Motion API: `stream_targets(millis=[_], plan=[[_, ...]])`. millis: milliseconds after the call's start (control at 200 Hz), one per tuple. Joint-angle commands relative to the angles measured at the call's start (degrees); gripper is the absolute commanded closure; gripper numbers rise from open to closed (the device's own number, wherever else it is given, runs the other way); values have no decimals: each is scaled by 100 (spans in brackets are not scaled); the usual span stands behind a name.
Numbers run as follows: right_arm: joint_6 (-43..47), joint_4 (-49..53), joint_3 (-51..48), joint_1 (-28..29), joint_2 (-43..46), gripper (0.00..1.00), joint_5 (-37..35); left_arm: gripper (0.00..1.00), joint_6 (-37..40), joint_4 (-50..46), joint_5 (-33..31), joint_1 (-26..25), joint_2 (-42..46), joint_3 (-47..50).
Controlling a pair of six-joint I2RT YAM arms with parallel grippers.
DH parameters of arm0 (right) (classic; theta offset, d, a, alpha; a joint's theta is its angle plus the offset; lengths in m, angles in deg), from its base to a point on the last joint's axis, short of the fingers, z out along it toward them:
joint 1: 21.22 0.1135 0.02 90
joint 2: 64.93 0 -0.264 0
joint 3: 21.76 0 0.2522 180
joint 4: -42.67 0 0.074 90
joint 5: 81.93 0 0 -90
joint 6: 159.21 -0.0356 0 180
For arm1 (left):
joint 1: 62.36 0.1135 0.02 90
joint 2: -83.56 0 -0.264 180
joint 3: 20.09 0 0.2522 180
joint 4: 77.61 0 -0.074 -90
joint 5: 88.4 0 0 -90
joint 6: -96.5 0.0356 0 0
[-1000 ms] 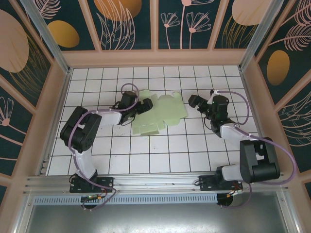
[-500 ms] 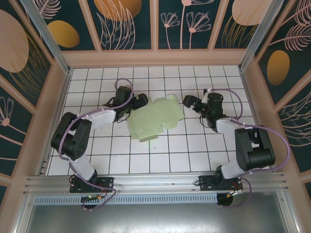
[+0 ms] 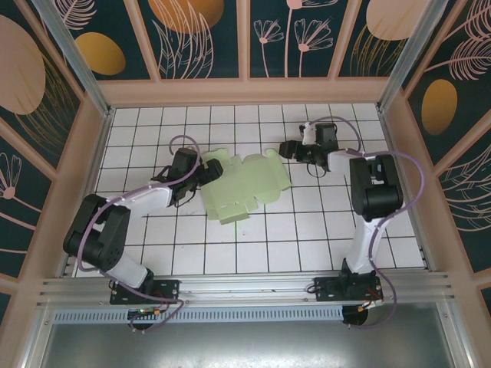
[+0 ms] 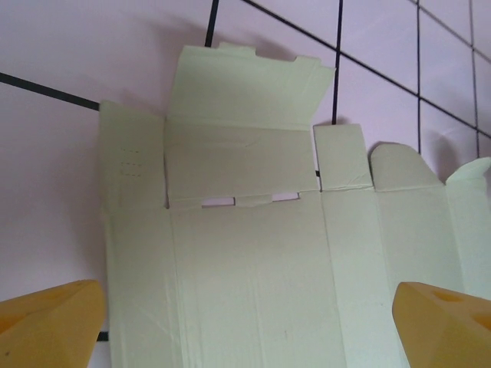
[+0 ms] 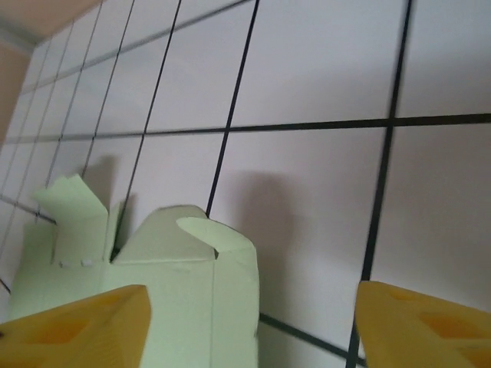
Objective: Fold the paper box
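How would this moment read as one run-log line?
paper box: unfolded, lying on tiled table | left gripper: open, over box's left part | right gripper: open, beside box's right flap | held: nothing

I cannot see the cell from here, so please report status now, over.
Left fingers open, over the paper box. Right fingers open, at its edge flaps. Box lies unfolded, nearly flat. Nothing in the way.

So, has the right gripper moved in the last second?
Yes. The right gripper has shifted toward the far wall and leftward, ending nearer the box.
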Motion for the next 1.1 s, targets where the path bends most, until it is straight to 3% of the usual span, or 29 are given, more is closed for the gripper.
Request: stream_targets(millis=[0,125,225,340,566,776,956,1051,1091], plan=[[352,921,504,52,-391,38,548,4,-74,-24,-214,-3,242,127],[573,1366,860,138,-643,48,738,4,-2,-66,-257,-7,350,116],[612,1397,887,169,-660,68,783,4,54,-93,-263,-7,351,68],[617,1259,775,142,-566,100,788,4,85,-51,-209,-7,277,8],[-10,-64,-114,-138,310,100,455,3,67,98,-44,-6,174,-13],[-2183,-2706,-1712,-787,1167,100,-281,3,48,278,17,-7,124,-76],[-3488,-4015,-3066,-800,1839,100,-1744,2,29,425,91,-2,-25,-229],[-3591,-4096,-3516,-669,2199,100,-2160,2,48,437,133,-7,-103,-282],[-3520,-3969,-3627,-627,2366,89,-2246,2,54,436,142,-7,-131,-301]])
